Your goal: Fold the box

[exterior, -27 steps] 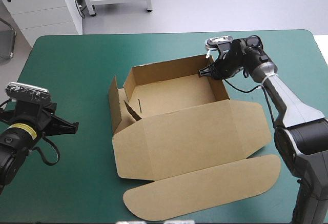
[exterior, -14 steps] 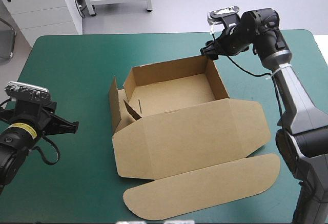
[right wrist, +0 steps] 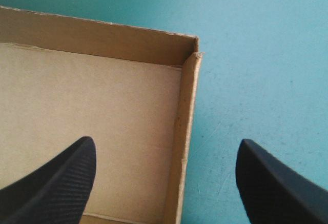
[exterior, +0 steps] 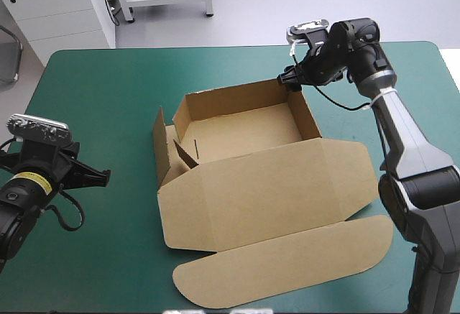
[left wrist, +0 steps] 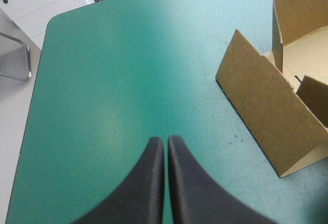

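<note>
**Box stands as an open tray – right gripper astride its right wall**

The box (exterior: pixel 244 156) lies mid-table on the teal-green cover (exterior: pixel 108 91). Its tray has raised walls and runs lengthwise left to right. The lid (exterior: pixel 273 192) lies flat on the near side of the tray, and beyond it the rounded tuck flap (exterior: pixel 287 264) is also flat.

The right gripper (exterior: pixel 287 82) is at the box's far right corner, spread wide. In its wrist view the right wall (right wrist: pixel 187 106) runs between the fingers, along the line the gripper looks. One finger (right wrist: pixel 56 183) is over the box's floor and the other (right wrist: pixel 277 183) is outside the box over the cover. Neither can be seen to touch the board. The wall is already inside the gap, so I judge that any pinch or press depends on coming down onto its top edge. This arm is clearly the nearer one to the box.

The left gripper (left wrist: pixel 165 139) is pressed shut, holds nothing and sits well apart from the box's left end.

The right wrist view alone shows how the right wall meets the far wall (right wrist: pixel 102 37) – its end stands slightly proud at the corner. The lid and the left end are out of its sight. The high and left wrist views show them: the left flap (left wrist: pixel 261 116) stands splayed away from the tray and looks untucked, which I take as work left to do.
</note>
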Controlling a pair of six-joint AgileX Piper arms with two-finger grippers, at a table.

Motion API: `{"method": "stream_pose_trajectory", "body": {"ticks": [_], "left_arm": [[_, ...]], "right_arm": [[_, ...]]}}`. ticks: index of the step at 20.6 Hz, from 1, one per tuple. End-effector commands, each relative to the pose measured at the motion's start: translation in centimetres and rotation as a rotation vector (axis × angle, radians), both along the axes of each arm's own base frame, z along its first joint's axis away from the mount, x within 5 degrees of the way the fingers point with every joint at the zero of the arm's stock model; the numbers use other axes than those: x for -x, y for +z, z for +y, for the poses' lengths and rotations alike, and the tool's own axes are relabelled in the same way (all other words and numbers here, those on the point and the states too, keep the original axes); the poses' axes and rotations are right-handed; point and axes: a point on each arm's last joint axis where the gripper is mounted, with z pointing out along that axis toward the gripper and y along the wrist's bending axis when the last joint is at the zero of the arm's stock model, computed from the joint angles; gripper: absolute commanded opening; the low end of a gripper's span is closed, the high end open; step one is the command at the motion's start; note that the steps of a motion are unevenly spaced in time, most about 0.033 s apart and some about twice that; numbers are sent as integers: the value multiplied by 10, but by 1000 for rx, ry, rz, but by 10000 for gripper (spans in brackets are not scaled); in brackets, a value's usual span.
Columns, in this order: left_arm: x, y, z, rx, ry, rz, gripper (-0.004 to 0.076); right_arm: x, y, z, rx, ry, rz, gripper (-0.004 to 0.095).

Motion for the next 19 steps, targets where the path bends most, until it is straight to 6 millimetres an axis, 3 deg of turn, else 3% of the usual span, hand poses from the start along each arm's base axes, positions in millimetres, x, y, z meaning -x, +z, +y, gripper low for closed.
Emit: {"method": "stream_pose_trajectory", "body": {"ticks": [1, 6, 9, 11, 15, 16, 19], "left_arm": [[1, 15, 0, 15, -12, -95, 8], [2, 14, 0, 14, -9, -88, 8], [2, 13, 1, 11, -4, -74, 8], [2, 13, 1, 10, -2, -70, 8], [2, 13, 1, 10, -2, -70, 8], [2, 13, 1, 10, -2, -70, 8], [2, 13, 1, 13, -5, -76, 8]], "right_arm": [[-1, 3, 0, -14, -5, -3, 702], [-22, -43, 7, 1, -8, 101, 701], [-28, -57, 9, 6, -8, 130, 694], [-28, -58, 9, 7, -8, 132, 605], [-28, -58, 9, 12, 3, 129, 50], [-28, -58, 9, 17, 12, 127, -16], [-28, -56, 5, 24, 15, 119, -20]]}}
